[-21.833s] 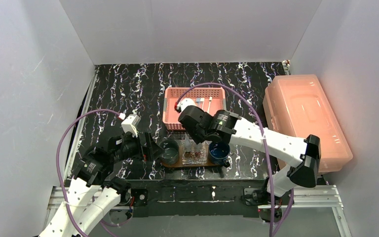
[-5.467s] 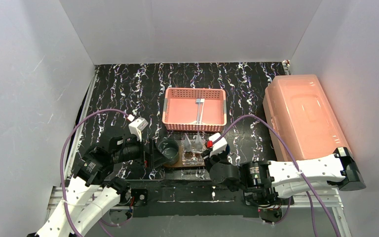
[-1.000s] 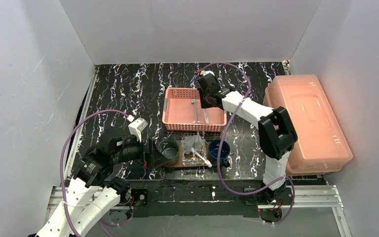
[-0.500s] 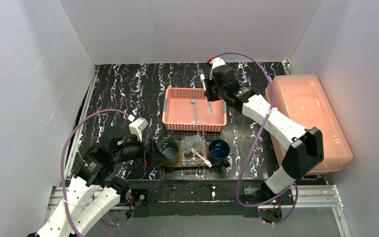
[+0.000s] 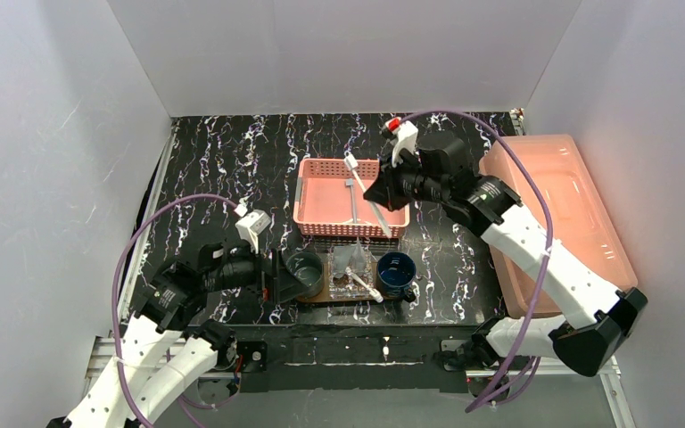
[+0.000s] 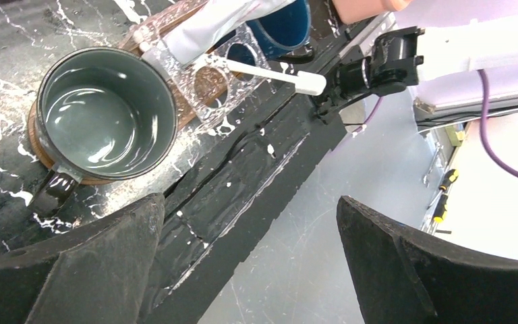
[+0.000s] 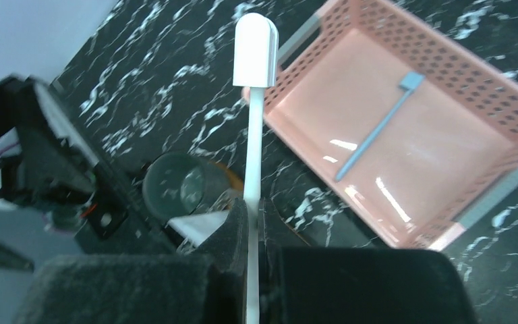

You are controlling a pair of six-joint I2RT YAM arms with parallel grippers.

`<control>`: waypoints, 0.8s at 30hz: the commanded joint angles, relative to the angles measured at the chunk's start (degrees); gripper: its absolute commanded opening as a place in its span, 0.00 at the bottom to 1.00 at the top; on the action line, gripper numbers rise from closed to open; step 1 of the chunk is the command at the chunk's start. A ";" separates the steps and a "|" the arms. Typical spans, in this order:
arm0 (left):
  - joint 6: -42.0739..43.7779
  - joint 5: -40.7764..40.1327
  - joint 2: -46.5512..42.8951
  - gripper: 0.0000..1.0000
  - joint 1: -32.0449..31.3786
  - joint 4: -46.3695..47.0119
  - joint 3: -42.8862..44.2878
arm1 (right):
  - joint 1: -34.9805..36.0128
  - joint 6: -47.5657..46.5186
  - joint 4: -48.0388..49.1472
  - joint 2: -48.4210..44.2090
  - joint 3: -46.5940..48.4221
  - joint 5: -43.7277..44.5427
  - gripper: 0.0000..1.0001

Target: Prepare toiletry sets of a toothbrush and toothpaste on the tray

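- Above the pink basket [image 5: 352, 229], toward the far side of the table, a white toothbrush [image 7: 253, 135] is held by the right gripper [image 7: 249, 212]. The jaws are pinched tight on the lower handle, and the capped head points away from the wrist.
- One blue-grey toothbrush [image 7: 376, 128] is seen lying in the basket.
- The tray [image 5: 325, 287] is found just nearer than the basket, close to the table's front edge. It bears a grey mug [image 6: 108, 111], a clear holder [image 6: 209, 88] and a blue cup [image 5: 396, 270].
- A second white toothbrush [image 6: 270, 71] lies across the holder, and a pale tube [image 6: 219, 27], probably toothpaste, rests on it.
- The left gripper [image 6: 243, 263] is spread fully, with nothing held, just beside the grey mug.
- The step in hand is judged to be the carry to the tray, and the brush is already lifted clear of the basket's front wall.
- Which vessel is meant cannot be told, but the grey mug looks empty and is a likely target.
- The free end should be centred over the chosen opening and lowered inside the rim before the grip is released. That way the mug is not nudged and the holder is not struck.
- Room should be left for the open left fingers beside the mug.
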 commanded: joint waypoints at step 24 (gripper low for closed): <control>-2.35 15.50 3.03 0.99 0.27 6.49 10.58 | 12.60 9.91 18.78 -9.96 -17.06 -34.00 0.01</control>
